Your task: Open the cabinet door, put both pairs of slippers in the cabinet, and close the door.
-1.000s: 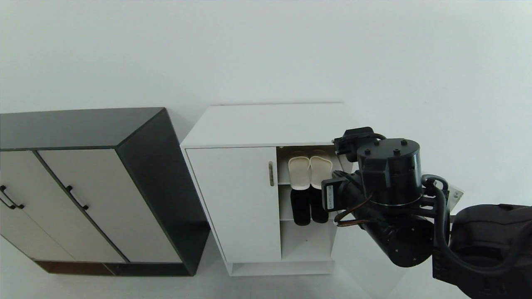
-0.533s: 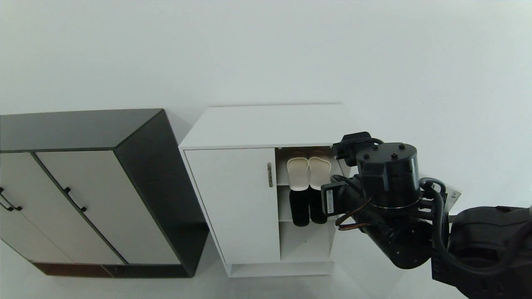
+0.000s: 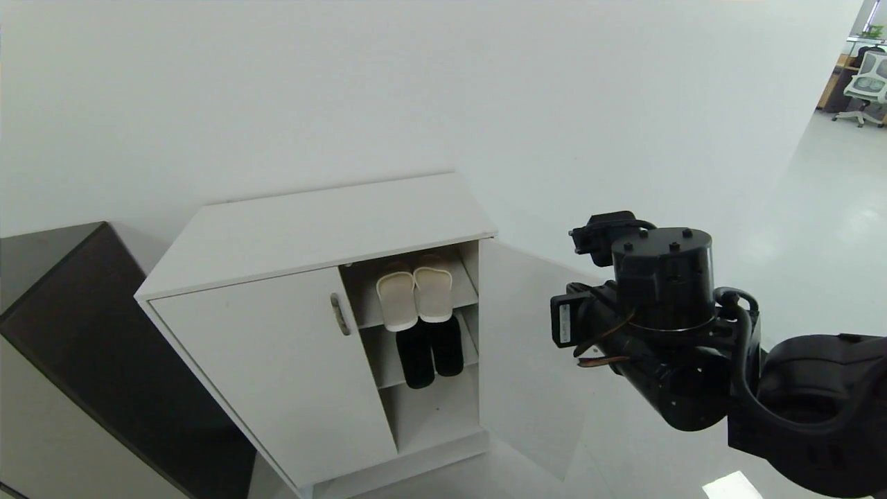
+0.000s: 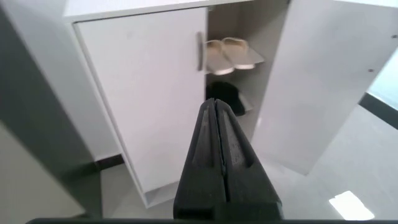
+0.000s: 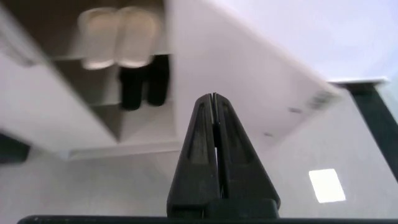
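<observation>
The small white wooden cabinet stands with its right door open. Flat cream slippers lie on its top shelf, and soft black slippers on the shelf below. The left gripper and right gripper have their jaws clenched on nothing. The head view has turned, but the slippers stayed put.

cabinet: one slipper pair on shelf | other pair below

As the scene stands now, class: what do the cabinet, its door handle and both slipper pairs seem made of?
Cabinet: probably laminated board, matte white, flat panels with sharp edges.
Door handle: likely metal, a dull greyish bar.
Cream slippers: seemingly foam or rubber, smooth moulded soles.
Black slippers: too dark to tell; possibly the same.
</observation>
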You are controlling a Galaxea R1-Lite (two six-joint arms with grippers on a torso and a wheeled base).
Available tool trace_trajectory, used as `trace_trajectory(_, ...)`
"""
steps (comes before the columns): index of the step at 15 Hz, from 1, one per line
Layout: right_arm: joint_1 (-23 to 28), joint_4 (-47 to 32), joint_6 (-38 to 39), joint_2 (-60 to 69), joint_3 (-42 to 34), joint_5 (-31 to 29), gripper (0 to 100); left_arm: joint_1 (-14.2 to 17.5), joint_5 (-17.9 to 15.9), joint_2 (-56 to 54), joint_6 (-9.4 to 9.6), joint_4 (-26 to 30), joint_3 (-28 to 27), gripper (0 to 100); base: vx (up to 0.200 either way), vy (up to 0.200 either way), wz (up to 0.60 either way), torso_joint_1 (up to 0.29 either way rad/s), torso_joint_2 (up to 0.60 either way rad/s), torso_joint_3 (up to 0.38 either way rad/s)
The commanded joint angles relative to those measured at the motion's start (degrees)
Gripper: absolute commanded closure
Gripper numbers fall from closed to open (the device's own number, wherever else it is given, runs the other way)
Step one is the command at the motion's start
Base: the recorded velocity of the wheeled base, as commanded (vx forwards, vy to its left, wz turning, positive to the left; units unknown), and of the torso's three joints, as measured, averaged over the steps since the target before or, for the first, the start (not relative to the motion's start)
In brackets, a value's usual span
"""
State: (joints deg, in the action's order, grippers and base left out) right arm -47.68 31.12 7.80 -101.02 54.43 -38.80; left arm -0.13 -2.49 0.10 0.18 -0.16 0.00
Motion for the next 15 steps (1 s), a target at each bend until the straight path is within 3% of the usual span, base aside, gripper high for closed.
trace_trajectory(1,1.8,0.2,-0.2,0.3,0.8,0.0,100,0.0,0.0,0.0,-0.01,0.0,0.0,100,0.0,0.0,0.0,0.0,0.0,0.0)
trace_trajectory(4,2.7,-3.4,0.5,2.0,4.6,0.0,100,0.0,0.0,0.0,-0.09,0.0,0.0,100,0.0,0.0,0.0,0.0,0.0,0.0)
trace_trajectory(8,5.1,-15.3,5.7,3.4,10.6,0.7,100,0.0,0.0,0.0,-0.09,0.0,0.0,100,-0.05,0.0,0.0,0.001,0.0,0.001)
trace_trajectory(12,11.7,-13.5,5.8,1.6,10.1,10.2,100,0.0,0.0,0.0,-0.09,0.0,0.0,100,-0.2,0.0,0.0,0.001,0.0,0.004)
trace_trajectory(15,15.9,-7.4,5.5,-2.8,11.0,14.6,100,0.0,0.0,0.0,-0.09,0.0,0.0,100,0.0,0.0,0.0,0.0,0.0,0.0)
